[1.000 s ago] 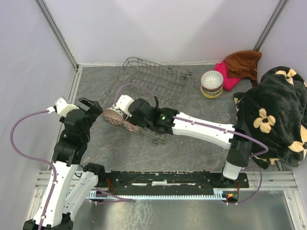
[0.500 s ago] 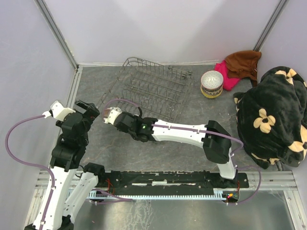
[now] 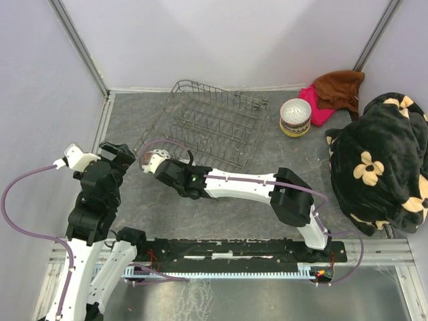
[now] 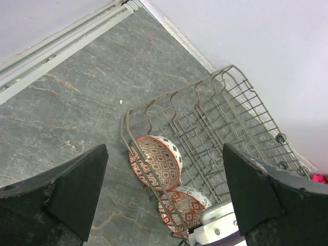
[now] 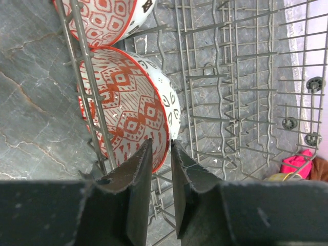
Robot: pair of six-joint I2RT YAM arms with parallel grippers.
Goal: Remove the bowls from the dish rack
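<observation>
The grey wire dish rack point(image 3: 212, 124) lies at the back middle of the table. Two red-and-white patterned bowls stand on edge in its left end: one point(image 4: 156, 161) further back, one point(image 4: 190, 209) nearer the right arm. In the right wrist view my right gripper point(image 5: 161, 146) straddles the rim of the nearer bowl point(image 5: 128, 110), one finger inside and one outside, nearly closed on it. From above, this gripper point(image 3: 147, 162) hides most of both bowls. My left gripper point(image 3: 119, 154) is wide open and empty, just left of the rack. A stack of bowls point(image 3: 295, 117) stands right of the rack.
A pink cloth point(image 3: 319, 107) and a brown cloth point(image 3: 340, 87) lie at the back right. A black flowered blanket point(image 3: 381, 160) fills the right side. The enclosure walls stand close behind the rack, and a metal rail point(image 3: 103, 120) runs along the left.
My right arm has dropped lower and reached further left, so its wrist now covers most of the bowls that showed from above. My left arm has drawn back a little to the left.
</observation>
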